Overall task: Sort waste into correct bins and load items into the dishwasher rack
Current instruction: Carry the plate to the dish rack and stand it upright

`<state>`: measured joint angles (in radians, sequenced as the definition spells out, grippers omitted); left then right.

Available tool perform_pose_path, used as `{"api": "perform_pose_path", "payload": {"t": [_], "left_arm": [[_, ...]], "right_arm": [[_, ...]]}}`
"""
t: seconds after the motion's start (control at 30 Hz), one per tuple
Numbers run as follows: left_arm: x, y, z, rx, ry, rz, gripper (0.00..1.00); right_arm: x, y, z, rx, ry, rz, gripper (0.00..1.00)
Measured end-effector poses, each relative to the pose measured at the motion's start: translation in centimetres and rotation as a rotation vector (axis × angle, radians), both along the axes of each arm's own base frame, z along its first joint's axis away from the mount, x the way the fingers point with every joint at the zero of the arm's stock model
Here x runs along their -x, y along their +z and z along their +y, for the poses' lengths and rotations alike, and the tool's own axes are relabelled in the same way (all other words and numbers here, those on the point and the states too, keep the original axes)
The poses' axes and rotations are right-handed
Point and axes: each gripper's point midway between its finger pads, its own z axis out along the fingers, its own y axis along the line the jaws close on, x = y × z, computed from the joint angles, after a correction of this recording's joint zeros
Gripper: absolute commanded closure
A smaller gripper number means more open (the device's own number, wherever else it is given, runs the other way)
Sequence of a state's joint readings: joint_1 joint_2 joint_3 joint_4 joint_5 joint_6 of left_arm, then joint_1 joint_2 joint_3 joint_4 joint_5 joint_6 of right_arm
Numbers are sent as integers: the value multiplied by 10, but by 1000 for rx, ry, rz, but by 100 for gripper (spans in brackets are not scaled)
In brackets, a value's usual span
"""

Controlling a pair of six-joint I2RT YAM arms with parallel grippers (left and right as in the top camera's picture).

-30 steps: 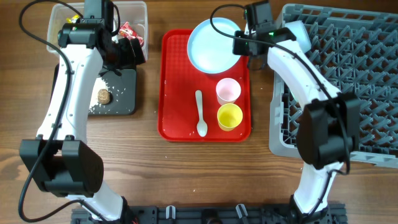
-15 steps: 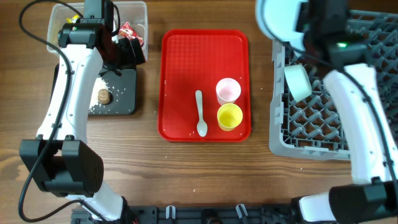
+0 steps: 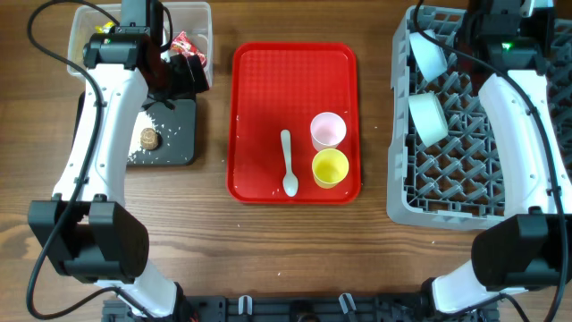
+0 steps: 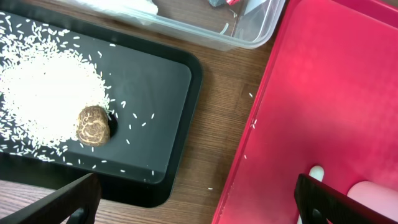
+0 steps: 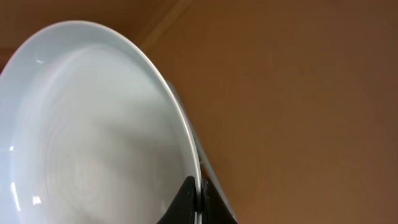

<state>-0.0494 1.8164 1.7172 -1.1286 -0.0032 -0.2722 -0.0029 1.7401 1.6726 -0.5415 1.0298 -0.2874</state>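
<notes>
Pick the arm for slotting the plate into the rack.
Right. The right gripper is shut on the plate at its rim, with its arm up over the dishwasher rack. The left gripper hangs open by the black tray, across the red tray from the rack.

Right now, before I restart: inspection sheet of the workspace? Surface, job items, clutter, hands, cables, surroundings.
Surface: wooden table, a few stray rice grains on it.
Job's things: pink cup, yellow cup and spoon on the red tray; bowl in the rack; rice pile and brown piece in the black tray; red wrapper in the clear tub.
Clutter: nothing seen.
Hands: left hand open, empty; right hand shut on the plate.
Cables: black cable looped beside the left arm.
Surroundings: nothing seen.
</notes>
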Motion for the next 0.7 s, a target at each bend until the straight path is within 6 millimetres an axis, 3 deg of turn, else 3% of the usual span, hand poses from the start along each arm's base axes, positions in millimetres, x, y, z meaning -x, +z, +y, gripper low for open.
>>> {"api": "perform_pose_path", "payload": {"t": [0.2, 0.7], "left_arm": [[0, 0, 0, 0, 0, 0, 0], [0, 0, 0, 0, 0, 1, 0]], "right_arm": [[-9, 2, 0, 38, 22, 29, 96], [-67, -95, 0, 43, 74, 181, 96]]}}
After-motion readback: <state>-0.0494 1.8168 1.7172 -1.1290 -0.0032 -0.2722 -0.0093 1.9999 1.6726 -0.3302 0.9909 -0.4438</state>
